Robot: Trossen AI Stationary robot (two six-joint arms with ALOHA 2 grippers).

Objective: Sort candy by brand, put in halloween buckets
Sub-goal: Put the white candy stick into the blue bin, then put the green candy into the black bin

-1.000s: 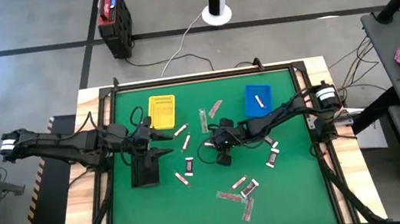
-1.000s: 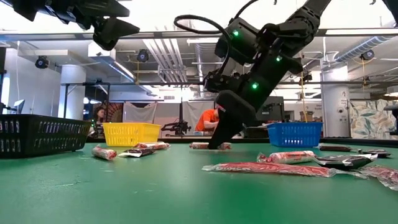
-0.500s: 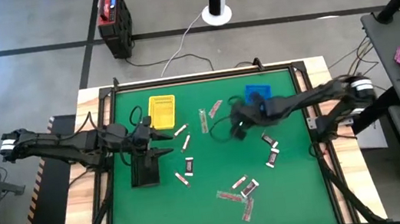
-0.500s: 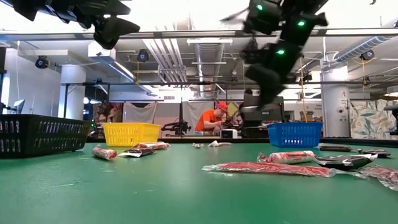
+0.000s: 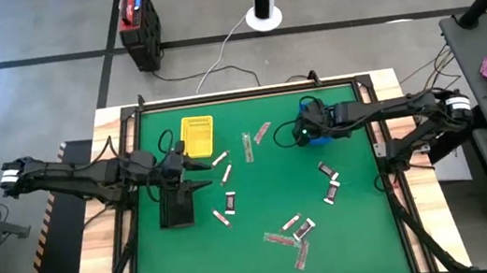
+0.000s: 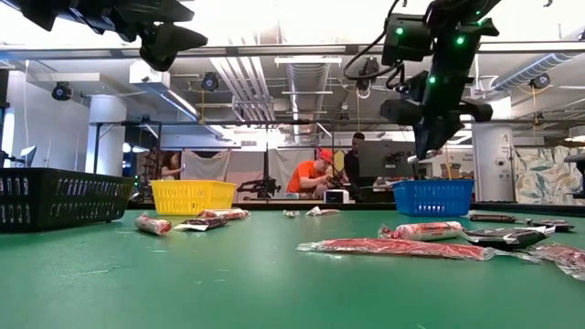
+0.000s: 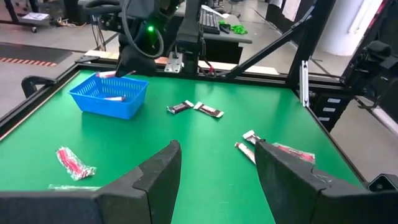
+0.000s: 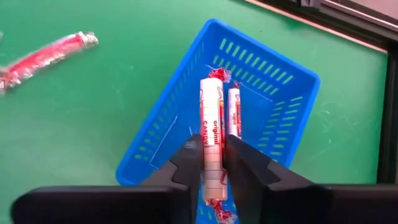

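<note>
The right pincer (image 8: 211,163) hangs over the blue bucket (image 8: 174,124), gripping a whitish candy roll (image 8: 210,134); a second roll (image 8: 234,112) lies inside. Step in hand: deposit. Next move calls for parting the fingers to drop it. The left pincer (image 7: 217,165) waits wide above the desk (image 5: 252,201).

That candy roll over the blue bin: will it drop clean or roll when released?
The candy roll looks stiff and cylindrical, so it probably drops straight from the right gripper. It may roll briefly, but the blue bin walls should stop it beside the roll already inside.
</note>
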